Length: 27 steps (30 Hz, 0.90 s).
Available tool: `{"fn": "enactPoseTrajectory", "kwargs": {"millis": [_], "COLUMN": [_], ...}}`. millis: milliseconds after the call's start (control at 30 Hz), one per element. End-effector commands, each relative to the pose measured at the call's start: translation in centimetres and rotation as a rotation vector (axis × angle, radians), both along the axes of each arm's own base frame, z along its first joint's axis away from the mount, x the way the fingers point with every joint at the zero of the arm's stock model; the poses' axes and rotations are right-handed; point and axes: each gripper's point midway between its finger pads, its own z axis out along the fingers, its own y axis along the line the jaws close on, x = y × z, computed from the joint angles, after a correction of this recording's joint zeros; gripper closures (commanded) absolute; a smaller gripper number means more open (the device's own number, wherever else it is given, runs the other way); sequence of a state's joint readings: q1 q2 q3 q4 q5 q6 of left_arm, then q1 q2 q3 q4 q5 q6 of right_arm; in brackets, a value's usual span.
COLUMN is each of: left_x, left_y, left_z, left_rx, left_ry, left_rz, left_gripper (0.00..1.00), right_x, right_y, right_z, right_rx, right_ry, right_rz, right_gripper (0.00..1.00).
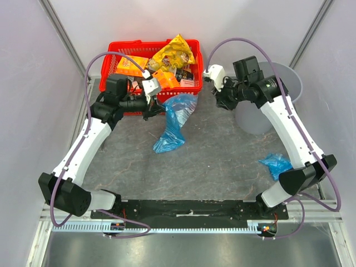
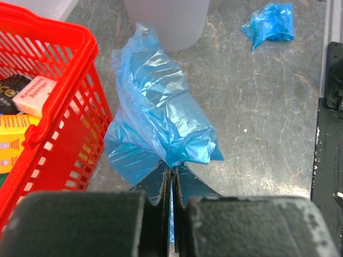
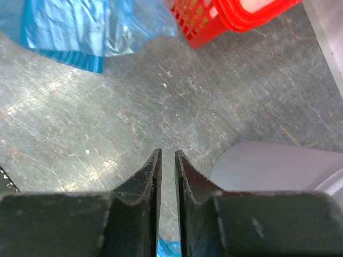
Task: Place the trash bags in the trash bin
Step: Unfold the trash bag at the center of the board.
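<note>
A big blue trash bag (image 1: 173, 123) hangs beside the red basket's front right corner, with its lower end on the table. My left gripper (image 1: 154, 109) is shut on its upper edge. In the left wrist view the film (image 2: 155, 107) bunches right at the closed gripper (image 2: 172, 169). A second, small blue trash bag (image 1: 276, 164) lies on the table at the right and shows in the left wrist view (image 2: 270, 22). The grey trash bin (image 1: 273, 100) stands at the back right. My right gripper (image 1: 223, 101) hovers between the bin and the big bag, its jaws nearly together with nothing between the tips (image 3: 167, 153).
The red mesh basket (image 1: 111, 55) at the back holds packets and a yellow snack packet (image 1: 175, 53). Its corner is close to the left gripper (image 2: 64, 101). In the right wrist view, the bin's wall (image 3: 268, 166) is just right of the fingers and the basket corner (image 3: 230, 13) is ahead.
</note>
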<state>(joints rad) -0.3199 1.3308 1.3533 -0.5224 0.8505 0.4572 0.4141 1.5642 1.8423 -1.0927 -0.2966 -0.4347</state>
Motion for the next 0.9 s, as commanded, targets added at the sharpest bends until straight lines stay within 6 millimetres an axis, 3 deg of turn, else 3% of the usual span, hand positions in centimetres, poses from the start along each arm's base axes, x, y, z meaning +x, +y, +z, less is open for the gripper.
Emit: {"fn": "enactPoseTrajectory", "kwargs": {"millis": [0,200,267,433,667,733,800,867], "left_x": [-1.8,-3.0,-3.2,-3.7,-4.0,-4.1,-4.0,-3.8], "left_y": [-0.6,-1.2,-1.3,-1.7,-2.0,-2.0,-1.9,-1.7], "left_z": [3.0,2.9,2.9,3.1,3.8,3.8,3.9,4.0], "left_rx": [-0.066,-0.097,-0.106,-0.12,-0.136,-0.137,-0.134,-0.129], "left_ry": [-0.042,-0.006,0.009,0.016,0.006,0.009,0.0,-0.018], "left_rz": [-0.087,-0.154,-0.165,-0.195,-0.206,-0.205,-0.196,-0.179], "left_gripper": [0.98,0.98,0.98,0.98,0.98,0.98,0.98,0.98], "right_x": [-1.2,-1.4,-0.8,-0.8,-1.6,-1.8,-1.7,-1.6], "right_y": [2.7,6.2,6.9,8.4,10.0,10.4,10.3,9.9], "right_z": [3.4,5.7,5.5,5.6,3.9,3.4,2.8,2.1], "right_rx": [0.157,0.314,0.32,0.371,0.37,0.367,0.352,0.33], "right_ry": [-0.008,0.028,0.043,0.086,0.145,0.154,0.162,0.166], "right_rz": [0.103,0.205,0.199,0.22,0.26,0.271,0.257,0.237], "right_gripper": [0.7,0.44,0.38,0.36,0.37,0.49,0.79,0.99]}}
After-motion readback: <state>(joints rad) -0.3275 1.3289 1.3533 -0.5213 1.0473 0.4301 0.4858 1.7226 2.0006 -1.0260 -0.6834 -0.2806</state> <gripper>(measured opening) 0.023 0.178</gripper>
